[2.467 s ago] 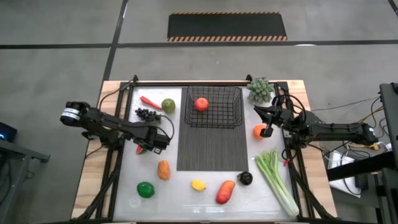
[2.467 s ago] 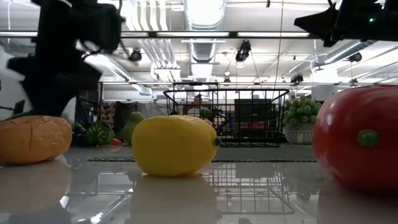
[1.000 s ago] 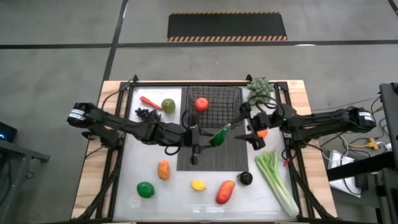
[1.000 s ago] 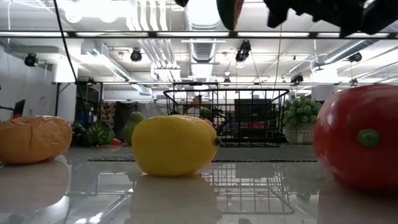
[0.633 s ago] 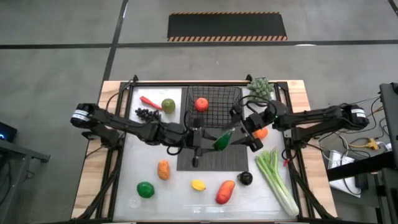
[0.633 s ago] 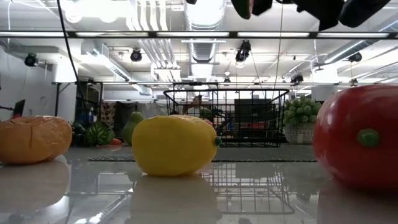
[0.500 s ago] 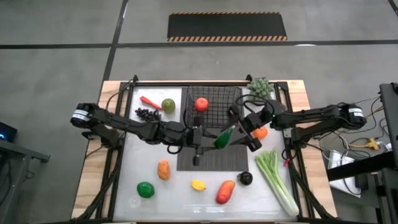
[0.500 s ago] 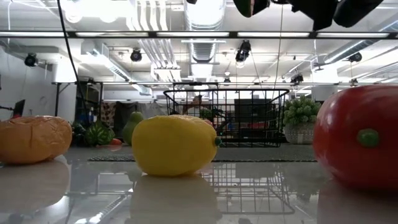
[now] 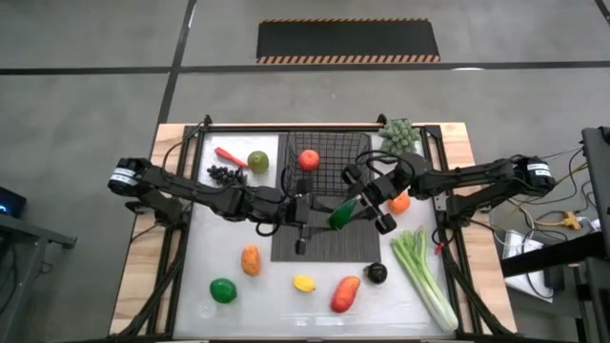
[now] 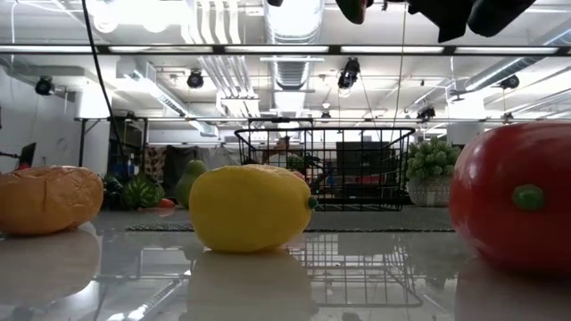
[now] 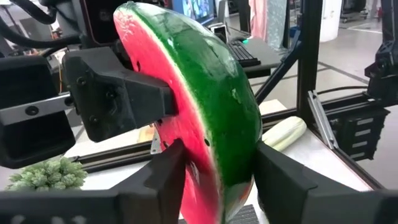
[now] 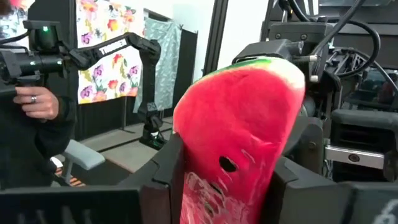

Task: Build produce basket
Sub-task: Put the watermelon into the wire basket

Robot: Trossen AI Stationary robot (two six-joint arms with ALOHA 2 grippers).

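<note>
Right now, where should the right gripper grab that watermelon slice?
Across the slice's two flat red faces, approaching from its free end opposite the left gripper. The watermelon slice is thin there, and the right gripper already straddles it.

Both dark arms reach inward from the tabletop's side edges and meet above its middle. The left gripper (image 9: pixel 319 211) points toward the right edge, its two fingers (image 11: pixel 163 180) pressed against a red-fleshed, green-rinded toy watermelon slice (image 9: pixel 341 212). The right gripper (image 9: pixel 359 207) faces it, fingers (image 12: pixel 166 163) closed on the same slice.
</note>
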